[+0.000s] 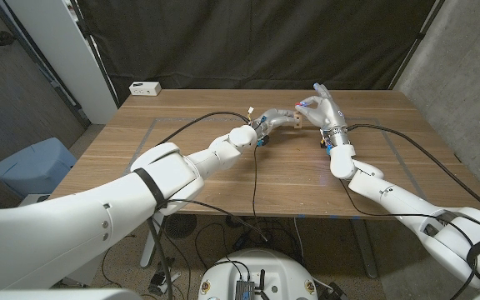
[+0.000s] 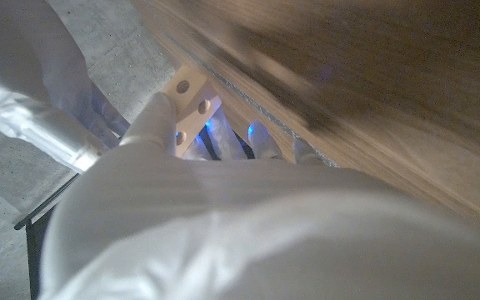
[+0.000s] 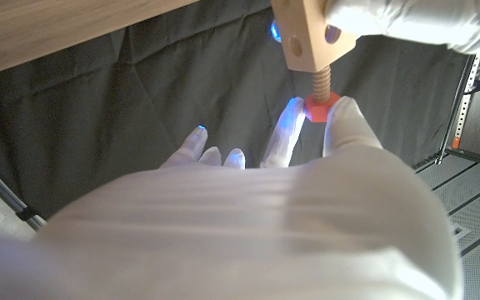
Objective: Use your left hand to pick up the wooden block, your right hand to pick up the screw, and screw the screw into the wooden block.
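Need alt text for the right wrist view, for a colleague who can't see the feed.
The right hand pinches the red head of a screw whose wooden-coloured thread enters the underside of a wooden block. The left hand grips the block from the side. A black curtain hangs behind, with a strip of the wooden table along one edge.

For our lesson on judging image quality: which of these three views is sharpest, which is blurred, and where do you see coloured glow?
Head view: evenly lit and sharp; the left hand and right hand meet above the table. Left wrist view: the table smears with blur, blue glow beside the wooden block. Right wrist view: the near hand is soft, fingertips glow blue, and the screw with its red head is fairly crisp.
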Robot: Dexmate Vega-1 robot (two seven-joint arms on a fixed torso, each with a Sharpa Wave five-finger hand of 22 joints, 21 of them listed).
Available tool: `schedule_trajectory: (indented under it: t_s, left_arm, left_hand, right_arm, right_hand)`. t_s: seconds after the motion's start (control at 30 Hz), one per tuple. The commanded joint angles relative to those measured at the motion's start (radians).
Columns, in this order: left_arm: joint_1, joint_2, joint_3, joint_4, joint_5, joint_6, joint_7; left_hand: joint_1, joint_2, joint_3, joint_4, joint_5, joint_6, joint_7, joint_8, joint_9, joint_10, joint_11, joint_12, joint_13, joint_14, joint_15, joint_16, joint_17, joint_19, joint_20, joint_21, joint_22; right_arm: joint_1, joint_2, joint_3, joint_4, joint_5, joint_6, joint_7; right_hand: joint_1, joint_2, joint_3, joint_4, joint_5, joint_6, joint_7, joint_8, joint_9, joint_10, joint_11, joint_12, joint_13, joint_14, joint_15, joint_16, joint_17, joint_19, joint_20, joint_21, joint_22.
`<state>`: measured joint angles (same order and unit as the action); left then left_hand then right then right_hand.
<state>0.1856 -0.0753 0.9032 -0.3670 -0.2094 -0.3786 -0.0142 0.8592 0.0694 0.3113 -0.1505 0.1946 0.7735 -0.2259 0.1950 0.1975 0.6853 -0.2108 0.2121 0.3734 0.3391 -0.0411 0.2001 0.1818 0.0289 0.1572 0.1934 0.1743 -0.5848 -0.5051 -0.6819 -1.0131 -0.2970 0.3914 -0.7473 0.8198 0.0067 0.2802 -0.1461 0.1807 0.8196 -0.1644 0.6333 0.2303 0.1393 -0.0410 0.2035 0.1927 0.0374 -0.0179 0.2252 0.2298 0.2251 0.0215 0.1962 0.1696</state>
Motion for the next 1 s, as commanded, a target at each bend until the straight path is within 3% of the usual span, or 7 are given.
schedule_trajectory:
  t_s: [0.03,1.0]
  left_arm:
    - [-0.003,0.000,0.002,0.001,-0.003,0.004,0.000]
    - [-0.001,-0.001,0.004,0.001,-0.002,0.003,-0.003]
  left_hand:
    - [0.006,0.002,0.007,-0.002,0.007,0.008,0.003,0.006,0.003,-0.006,-0.003,0.006,0.003,0.000,-0.049,0.001,0.000,-0.001,0.010,0.003,0.004]
    - [0.006,0.002,0.006,-0.002,0.007,0.007,0.003,0.006,0.003,-0.005,-0.003,0.006,0.003,0.001,-0.049,0.001,0.000,-0.001,0.010,0.003,0.004]
  right_arm:
    - [0.002,0.001,-0.003,0.004,0.003,0.001,0.003]
    - [-0.001,-0.004,-0.006,0.008,0.008,0.005,0.012]
  right_hand:
    - [-0.008,0.002,-0.003,-0.001,0.007,-0.002,-0.002,0.004,0.001,0.007,-0.003,-0.001,0.005,0.004,-0.002,0.002,0.002,0.005,-0.001,0.001,0.005]
    - [-0.010,0.001,-0.004,-0.001,0.006,-0.001,-0.004,0.005,0.001,0.006,-0.001,-0.002,0.005,0.005,0.000,0.002,0.002,0.005,-0.001,0.001,0.005]
